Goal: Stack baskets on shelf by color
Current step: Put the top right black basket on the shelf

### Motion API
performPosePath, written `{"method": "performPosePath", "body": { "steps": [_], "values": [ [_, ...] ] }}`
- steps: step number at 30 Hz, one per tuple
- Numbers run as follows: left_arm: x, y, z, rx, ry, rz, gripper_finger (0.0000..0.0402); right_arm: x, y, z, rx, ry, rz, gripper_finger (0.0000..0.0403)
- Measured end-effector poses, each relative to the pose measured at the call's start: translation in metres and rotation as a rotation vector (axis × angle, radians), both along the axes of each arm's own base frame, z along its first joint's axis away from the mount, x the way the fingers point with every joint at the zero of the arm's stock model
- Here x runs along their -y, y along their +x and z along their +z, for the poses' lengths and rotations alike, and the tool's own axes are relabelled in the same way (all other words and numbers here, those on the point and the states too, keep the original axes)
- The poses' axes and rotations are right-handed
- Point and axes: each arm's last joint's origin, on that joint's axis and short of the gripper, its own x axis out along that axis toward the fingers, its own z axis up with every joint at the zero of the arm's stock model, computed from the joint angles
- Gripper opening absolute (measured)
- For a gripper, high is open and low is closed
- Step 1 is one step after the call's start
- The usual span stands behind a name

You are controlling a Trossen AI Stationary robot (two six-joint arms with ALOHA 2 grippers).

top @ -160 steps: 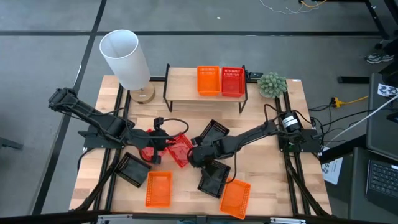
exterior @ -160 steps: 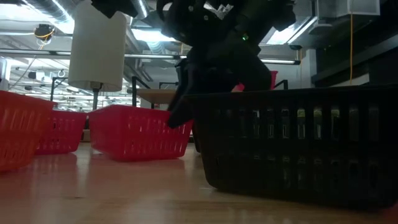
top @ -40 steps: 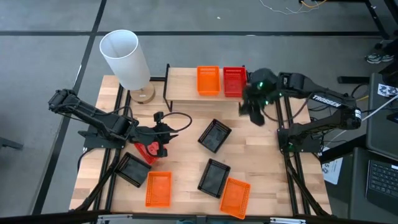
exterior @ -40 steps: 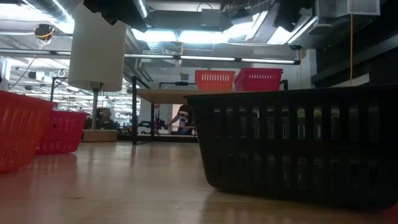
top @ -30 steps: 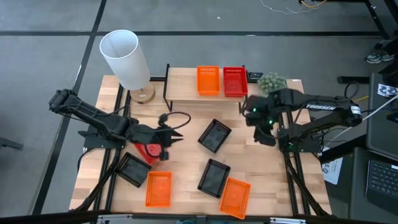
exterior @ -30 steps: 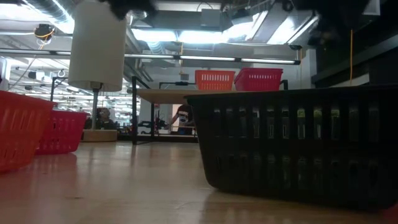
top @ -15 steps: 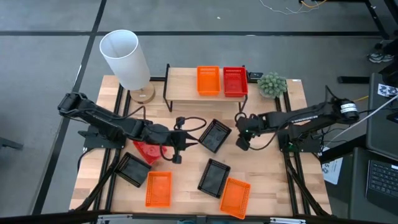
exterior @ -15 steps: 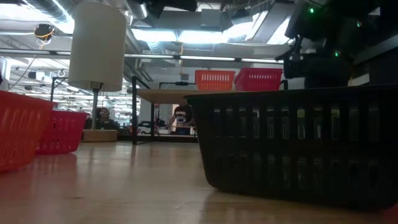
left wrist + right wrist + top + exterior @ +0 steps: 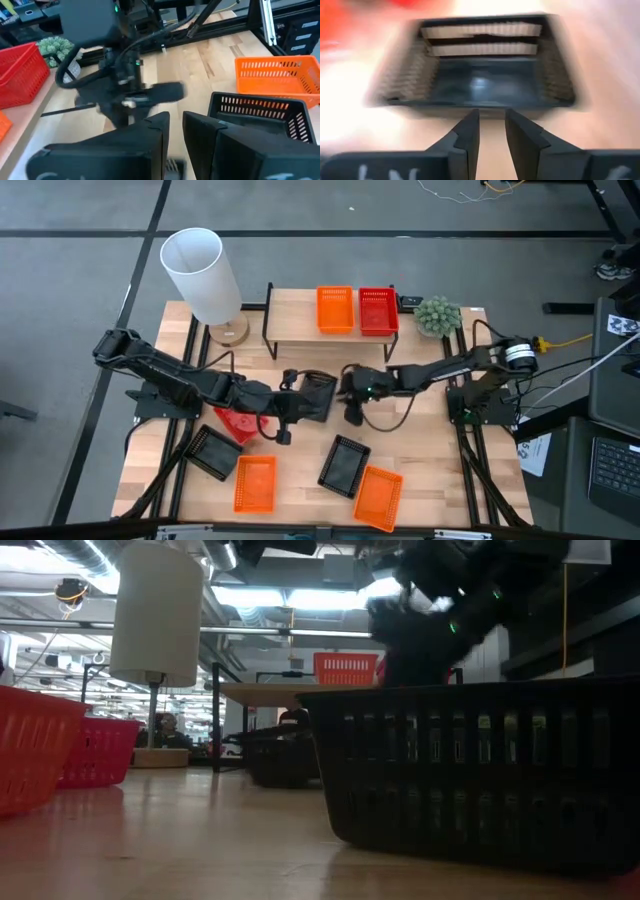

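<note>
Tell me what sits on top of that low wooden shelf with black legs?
On the shelf, an orange mesh basket and a red mesh basket sit side by side. Whether either hides more baskets nested inside cannot be seen.

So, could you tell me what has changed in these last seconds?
The right gripper took the loose red basket to the red one on the shelf, let go, and came back to the middle, open before a black basket. The left gripper reached in too. The lamp and the shelved orange basket stayed put.

The right tool (image 9: 430,610) is a dark motion blur in the low view. The black rectangular plastic mesh basket (image 9: 480,70) smears in the right wrist view. The red plastic mesh basket (image 9: 235,423) lies half hidden under the left arm.
</note>
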Motion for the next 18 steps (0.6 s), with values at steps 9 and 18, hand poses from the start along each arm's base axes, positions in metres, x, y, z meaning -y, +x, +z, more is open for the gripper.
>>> {"method": "performPosePath", "body": {
  "steps": [9,18],
  "values": [
    [0.0,-0.006,-0.015,-0.163,-0.016,-0.008,0.0047,-0.029,-0.003,0.042,-0.266,-0.005,0.04,0.0091],
    [0.005,-0.009,-0.019,-0.216,-0.166,-0.067,0.0051,-0.045,-0.075,0.077,-0.542,-0.091,-0.096,0.0091]
  ]
}}
